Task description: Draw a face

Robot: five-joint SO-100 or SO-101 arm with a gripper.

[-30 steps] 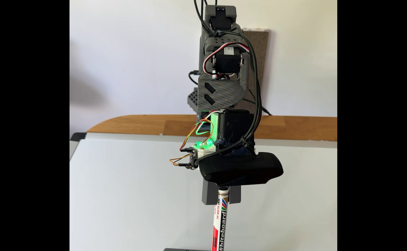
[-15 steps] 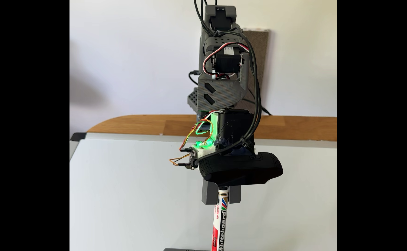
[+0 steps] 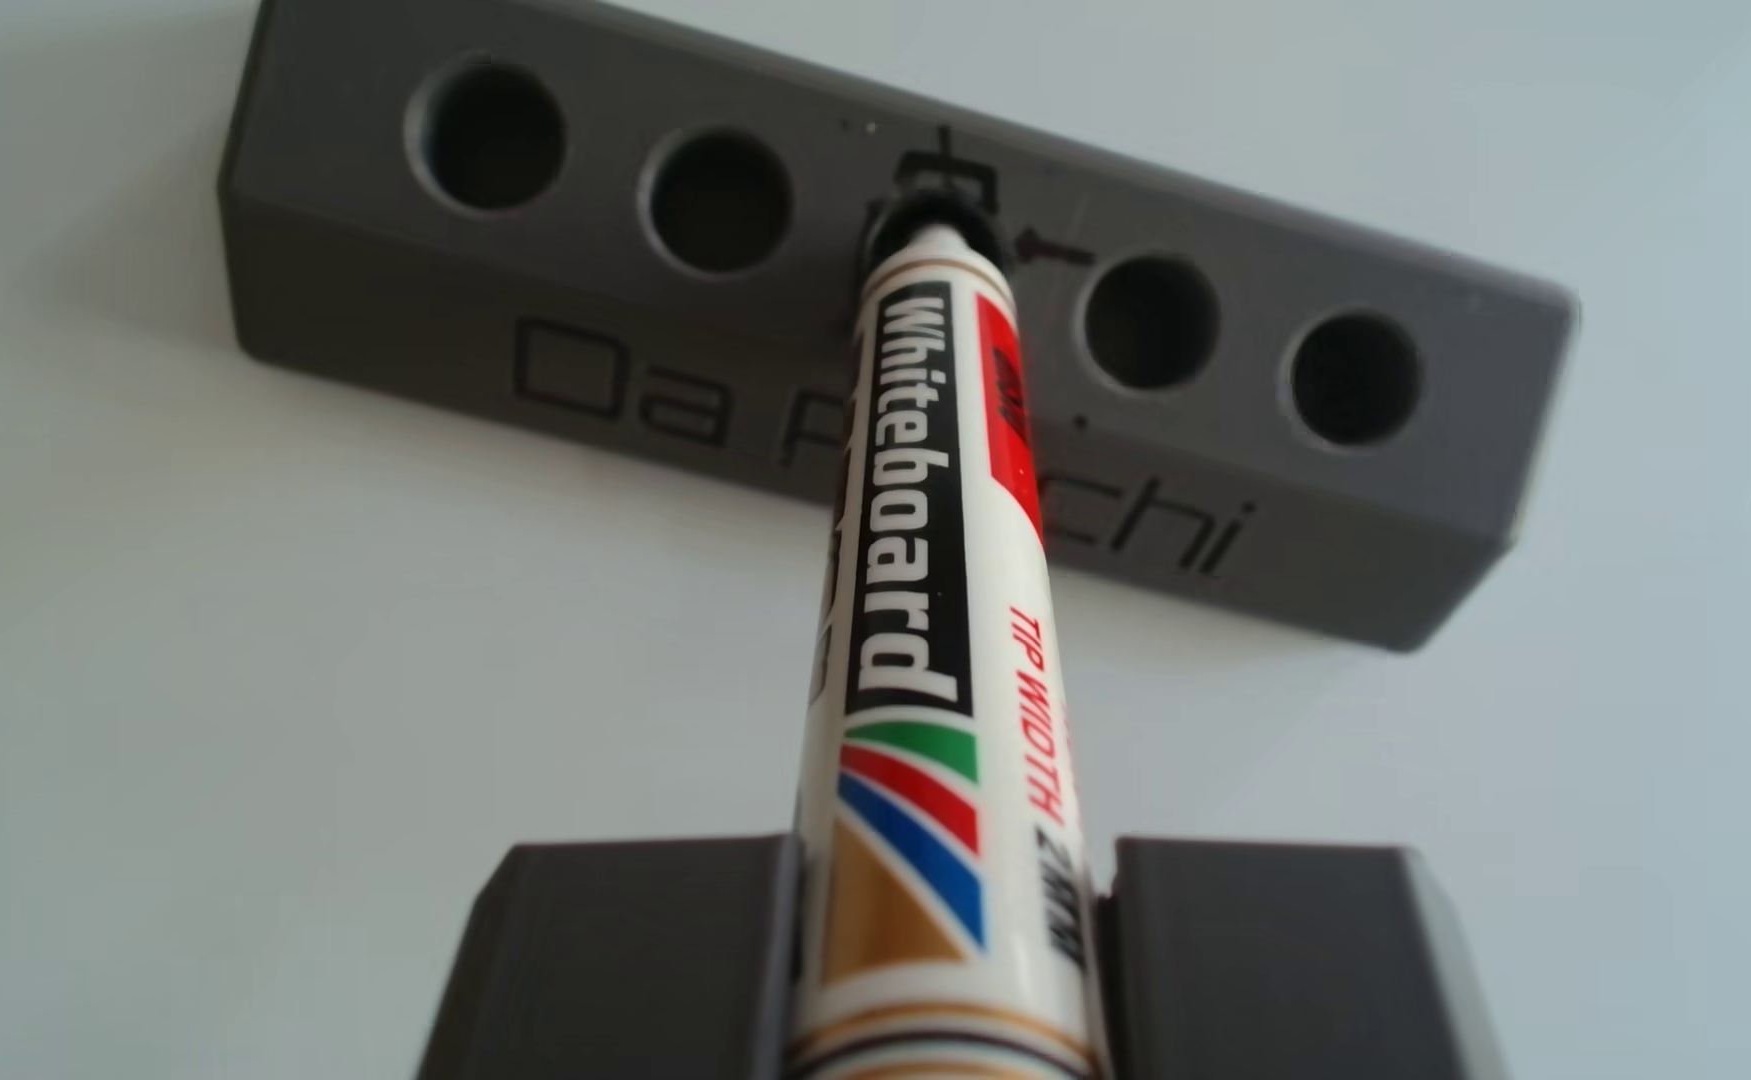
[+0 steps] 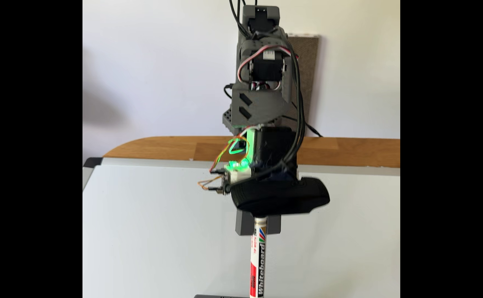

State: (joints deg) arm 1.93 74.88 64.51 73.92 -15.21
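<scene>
White marker barrel [image 3: 938, 623] sits clamped in the gripper [image 3: 954, 935], long axis tilted, tip at the grey block's [image 3: 1370, 519] middle hole. No face strokes visible on the whiteboard [image 4: 148, 229] beside that block yet.

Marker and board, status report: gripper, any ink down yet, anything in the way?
Gripper shut on the whiteboard marker. Marker tip at the middle hole of the grey holder block. No face strokes on the whiteboard. Nothing obstructing.
</scene>
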